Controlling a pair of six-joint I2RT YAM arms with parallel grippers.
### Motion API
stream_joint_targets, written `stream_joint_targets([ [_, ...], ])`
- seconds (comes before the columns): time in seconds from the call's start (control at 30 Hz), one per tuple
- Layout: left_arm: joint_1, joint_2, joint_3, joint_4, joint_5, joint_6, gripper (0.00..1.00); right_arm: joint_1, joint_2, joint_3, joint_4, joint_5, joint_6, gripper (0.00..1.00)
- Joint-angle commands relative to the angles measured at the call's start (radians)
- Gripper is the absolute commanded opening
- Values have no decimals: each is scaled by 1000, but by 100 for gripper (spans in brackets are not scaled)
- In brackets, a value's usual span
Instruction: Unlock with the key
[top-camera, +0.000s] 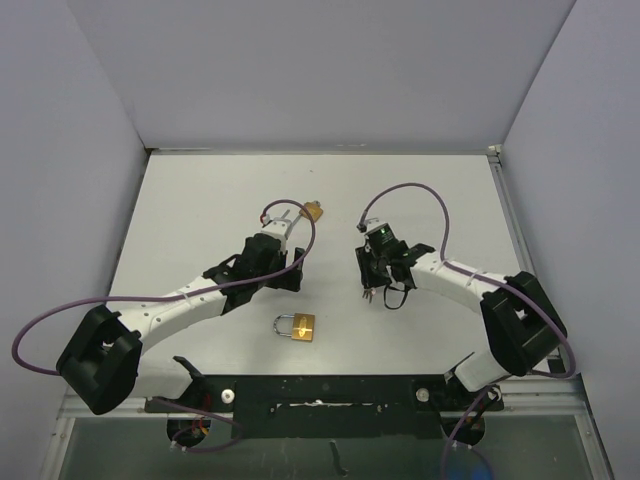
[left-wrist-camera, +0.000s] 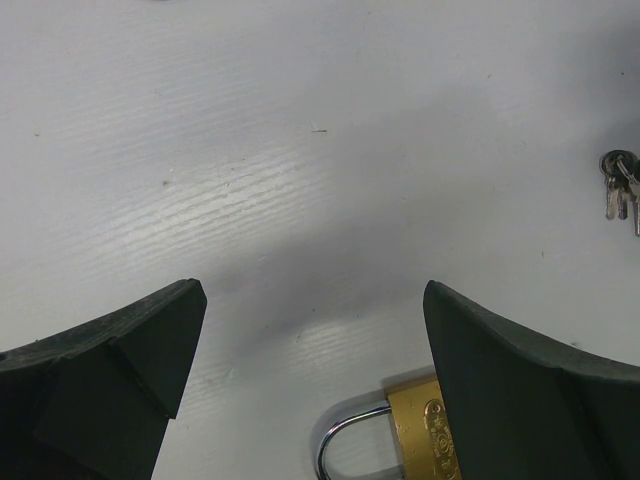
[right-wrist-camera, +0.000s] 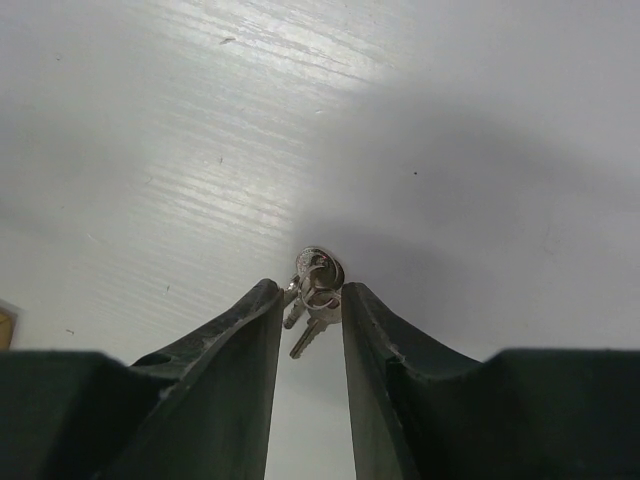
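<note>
A brass padlock (top-camera: 297, 327) with a steel shackle lies on the white table near the front middle. A second brass padlock (top-camera: 314, 211) lies farther back, beyond my left gripper (top-camera: 300, 214). In the left wrist view the front padlock (left-wrist-camera: 415, 430) sits between the wide-open fingers of the left gripper (left-wrist-camera: 312, 290), beside the right finger. My right gripper (top-camera: 369, 284) points down at the table. In the right wrist view the right gripper (right-wrist-camera: 310, 287) has its tips part open at a small bunch of keys (right-wrist-camera: 318, 272) on a ring. The keys also show in the left wrist view (left-wrist-camera: 618, 185).
The white table (top-camera: 200, 200) is boxed in by grey walls at the back and both sides. Purple cables loop over both arms. A black rail runs along the near edge between the arm bases.
</note>
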Motion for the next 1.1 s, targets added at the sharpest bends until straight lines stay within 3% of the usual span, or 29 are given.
stream_joint_targets([
  [0.0,6,-12,2,48,6,-13,91,11,24,47,-15,15,-35,32],
  [0.5,7,-14,-9,52,3,-15,91,59,113,111,-100,78,-57,22],
  [0.8,8,-16,-9,58,14,-17,91,55,86,108,-78,108,-42,0],
  [1.07,5,-39,-60,228,155,5,91,-44,-85,76,73,-86,6,0],
])
